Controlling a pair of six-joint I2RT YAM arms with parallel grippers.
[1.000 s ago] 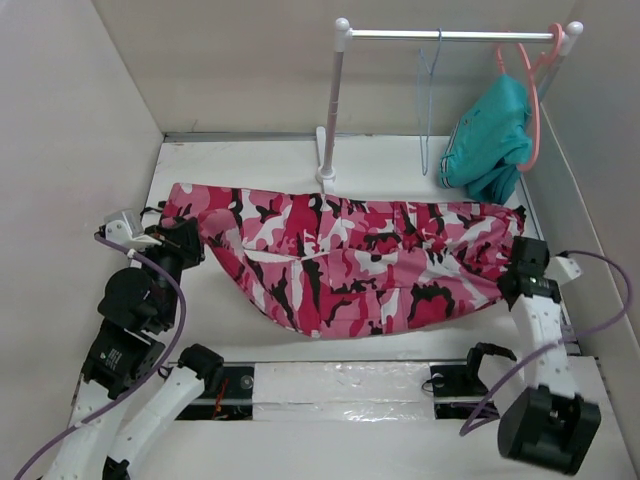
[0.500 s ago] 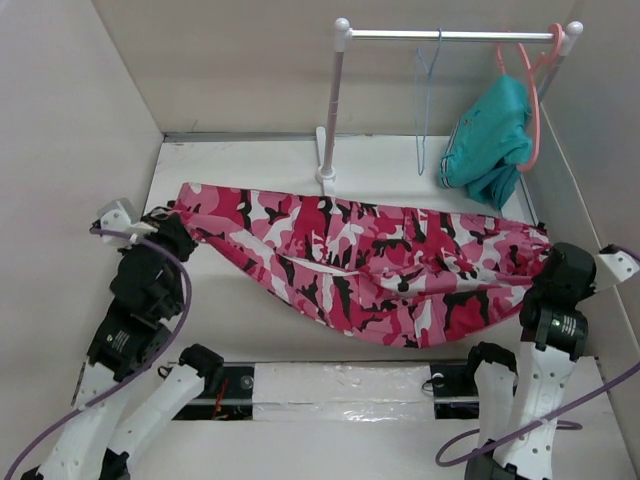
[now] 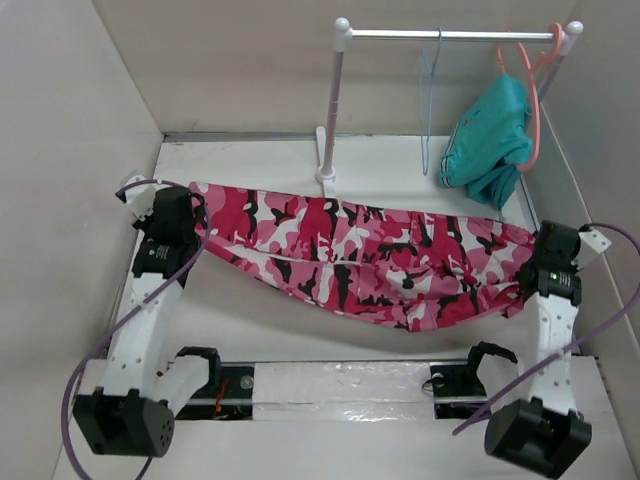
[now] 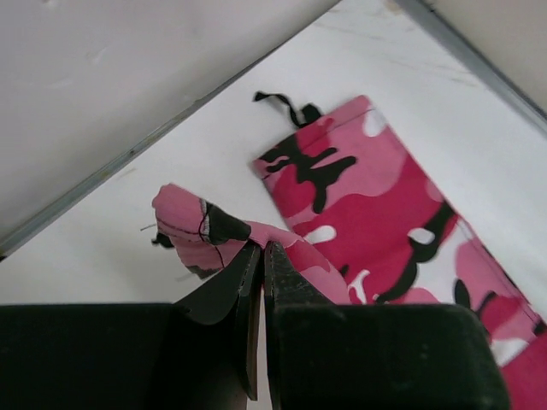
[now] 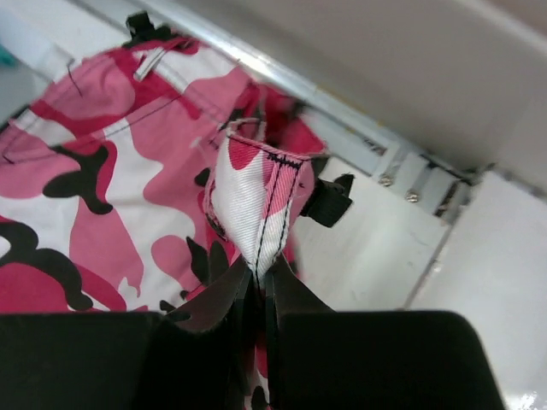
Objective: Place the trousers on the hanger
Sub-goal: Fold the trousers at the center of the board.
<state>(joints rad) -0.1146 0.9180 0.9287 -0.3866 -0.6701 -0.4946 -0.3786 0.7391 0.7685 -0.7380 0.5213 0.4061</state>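
The pink, white and black camouflage trousers lie partly on the table, their near side lifted by my two grippers. My left gripper is shut on the trousers' left end; in the left wrist view the jaws pinch a fold of pink cloth. My right gripper is shut on the right end; in the right wrist view it pinches a white and pink seam. The thin pale-blue hanger hangs from the rail at the back, apart from the trousers.
A coral-pink hanger carries a teal garment at the rail's right end. The rack's white post stands on its base at the back middle. Side walls close in left and right.
Both arms have kept hold of the trousers. The left gripper moved down; the right gripper swung out to the right and came back a little.
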